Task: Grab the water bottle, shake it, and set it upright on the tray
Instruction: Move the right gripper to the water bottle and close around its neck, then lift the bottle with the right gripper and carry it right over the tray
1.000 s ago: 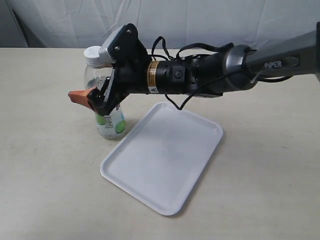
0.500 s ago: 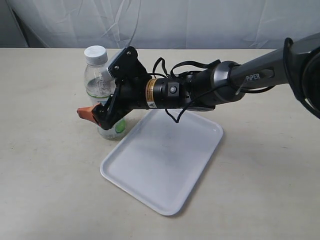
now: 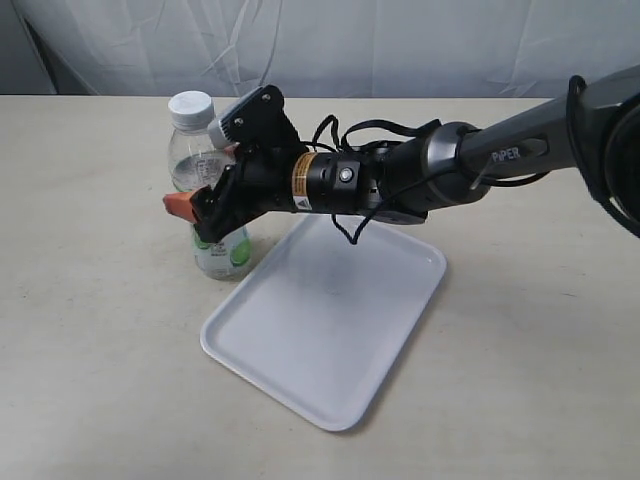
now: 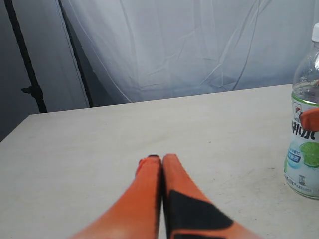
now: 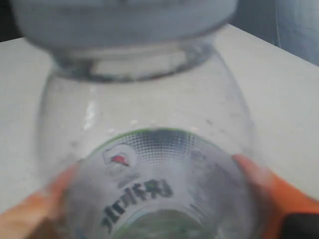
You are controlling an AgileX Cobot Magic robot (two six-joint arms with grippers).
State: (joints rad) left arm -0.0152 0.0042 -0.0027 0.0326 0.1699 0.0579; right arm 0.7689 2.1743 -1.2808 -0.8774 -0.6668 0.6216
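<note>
The water bottle (image 3: 188, 150) stands upright on the table just off the far left corner of the white tray (image 3: 330, 320). Its white cap and lime label also show in the left wrist view (image 4: 304, 144). My right gripper (image 3: 203, 185) reaches in from the right at mid-height and is open, with one orange finger (image 3: 180, 205) in front of the bottle and the other behind it. In the right wrist view the bottle (image 5: 149, 114) fills the gap between the fingers (image 5: 271, 191), which sit very close to its sides. My left gripper (image 4: 162, 159) is shut and empty, high over bare table.
A white cloth backdrop (image 3: 400, 45) hangs behind the table's far edge. A dark stand pole (image 4: 25, 74) stands beyond the table in the left wrist view. The right arm (image 3: 480, 150) stretches over the tray's far side.
The right gripper dropped along the bottle, then rose slightly to mid-height. The bottle stayed standing in the same spot.
</note>
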